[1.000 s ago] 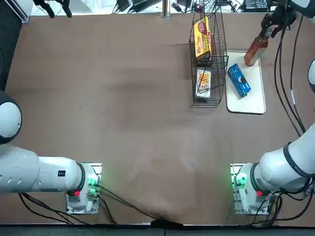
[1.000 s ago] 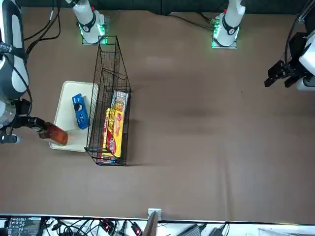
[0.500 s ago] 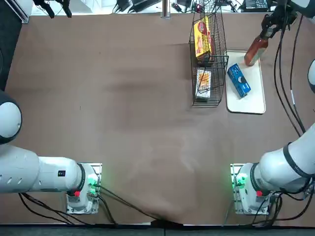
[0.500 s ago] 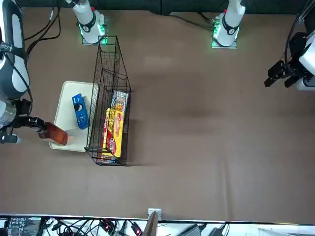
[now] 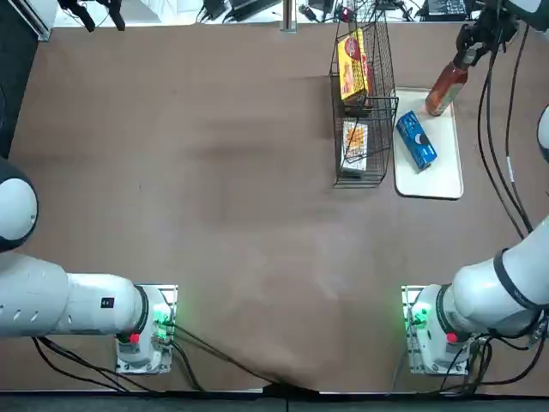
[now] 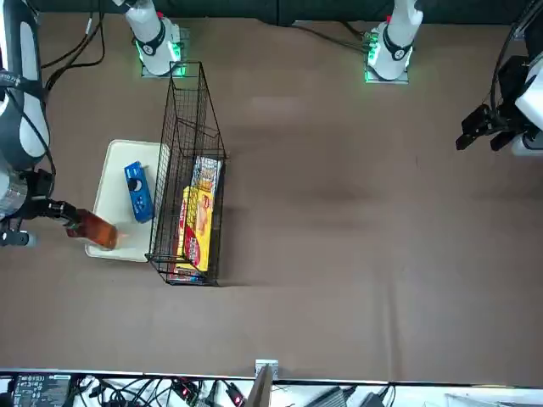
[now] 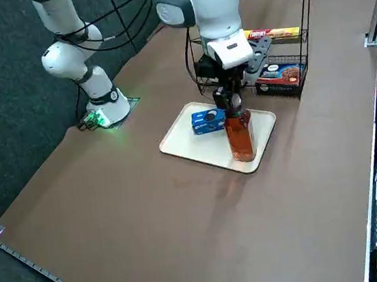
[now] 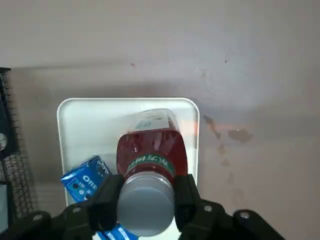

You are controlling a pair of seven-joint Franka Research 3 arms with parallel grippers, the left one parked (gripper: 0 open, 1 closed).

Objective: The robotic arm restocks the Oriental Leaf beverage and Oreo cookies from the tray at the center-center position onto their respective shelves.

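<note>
You have the Oriental Leaf beverage (image 8: 151, 155) gripped at its capped end between the right gripper's (image 8: 150, 192) two fingers, over the tray (image 7: 196, 146). The Oreo cookies (image 7: 208, 121) lie on that tray, beside the wire rack (image 5: 364, 107).

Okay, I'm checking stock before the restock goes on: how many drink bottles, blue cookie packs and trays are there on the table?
Bottles: 1, the tea bottle in the right gripper
Blue cookie packs: 1, the Oreo pack
Trays: 1, the white tray
Total: 3
</note>
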